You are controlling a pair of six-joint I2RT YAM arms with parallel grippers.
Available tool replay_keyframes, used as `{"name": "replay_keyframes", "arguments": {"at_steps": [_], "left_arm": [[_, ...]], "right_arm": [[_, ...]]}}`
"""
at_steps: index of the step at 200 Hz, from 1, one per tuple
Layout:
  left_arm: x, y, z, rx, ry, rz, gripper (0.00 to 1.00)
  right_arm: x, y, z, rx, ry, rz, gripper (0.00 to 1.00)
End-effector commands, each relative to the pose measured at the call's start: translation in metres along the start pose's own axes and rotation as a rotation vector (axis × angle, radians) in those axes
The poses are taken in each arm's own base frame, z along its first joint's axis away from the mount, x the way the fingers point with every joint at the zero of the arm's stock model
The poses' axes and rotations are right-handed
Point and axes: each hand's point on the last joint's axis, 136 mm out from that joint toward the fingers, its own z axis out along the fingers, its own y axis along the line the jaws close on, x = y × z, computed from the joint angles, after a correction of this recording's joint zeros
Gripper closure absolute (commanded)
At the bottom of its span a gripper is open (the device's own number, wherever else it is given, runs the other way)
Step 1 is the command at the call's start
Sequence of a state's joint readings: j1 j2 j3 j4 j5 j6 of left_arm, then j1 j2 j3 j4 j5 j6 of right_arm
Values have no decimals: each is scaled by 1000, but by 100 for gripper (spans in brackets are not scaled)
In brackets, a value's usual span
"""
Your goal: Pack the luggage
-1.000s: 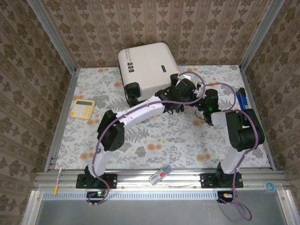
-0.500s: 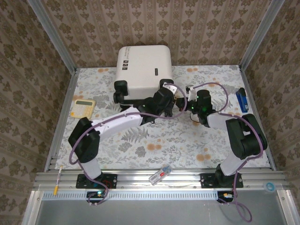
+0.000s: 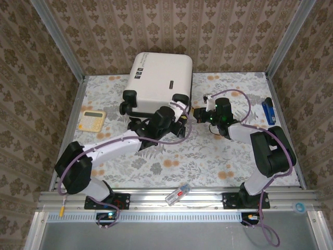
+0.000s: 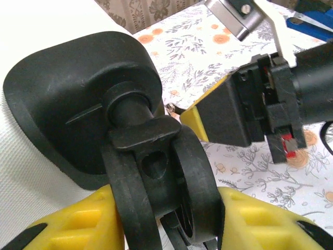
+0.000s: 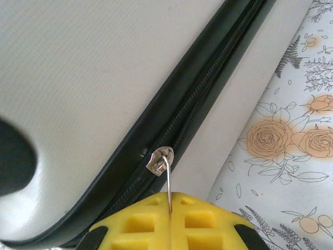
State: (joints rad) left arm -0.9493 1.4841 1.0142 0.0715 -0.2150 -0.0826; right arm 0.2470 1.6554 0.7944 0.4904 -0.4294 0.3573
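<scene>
Sitting at the far middle of the table (image 3: 234,156): luggage (image 3: 161,75), rigid, smooth-shelled, probably bulky rather than fragile. Take hold at the hard fittings, not the slick shell. Left pincer (image 4: 166,221) clamped around a caster wheel (image 4: 192,182); right pincer (image 5: 170,208) pressed together on the zipper pull (image 5: 162,160).

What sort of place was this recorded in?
Most likely a staged robot test booth, not a real room: patterned wallpaper panels held in aluminium frame posts, a floral tablecloth over the work table, and a metal rail along its near edge carrying the arm bases.
</scene>
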Motion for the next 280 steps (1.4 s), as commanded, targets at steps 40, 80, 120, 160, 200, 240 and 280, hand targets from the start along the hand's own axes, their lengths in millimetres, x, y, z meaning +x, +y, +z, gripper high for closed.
{"name": "replay_keyframes", "arguments": {"at_steps": [40,80,120,160,200,240,280], "left_arm": [[33,-25,-30,213,-39,19,58],[18,-19,-23,216,-87,-30,35],[-1,-10,-10,151,-113,-67,32],[-7,2,-10,70,-154,-103,32],[-12,3,-10,57,-205,-137,34],[-13,-2,-6,58,-208,-114,50],[-6,-8,-10,89,-174,-51,67]], "right_arm": [[-43,-1,2,5,-136,-39,100],[-32,-1,5,-13,-119,-15,100],[-31,2,-2,-5,-122,-38,100],[-29,5,-3,-9,-111,-54,100],[-26,6,1,-11,-106,-54,100],[-25,9,6,-35,-77,-33,100],[-27,4,9,-1,-58,-47,100]]}}
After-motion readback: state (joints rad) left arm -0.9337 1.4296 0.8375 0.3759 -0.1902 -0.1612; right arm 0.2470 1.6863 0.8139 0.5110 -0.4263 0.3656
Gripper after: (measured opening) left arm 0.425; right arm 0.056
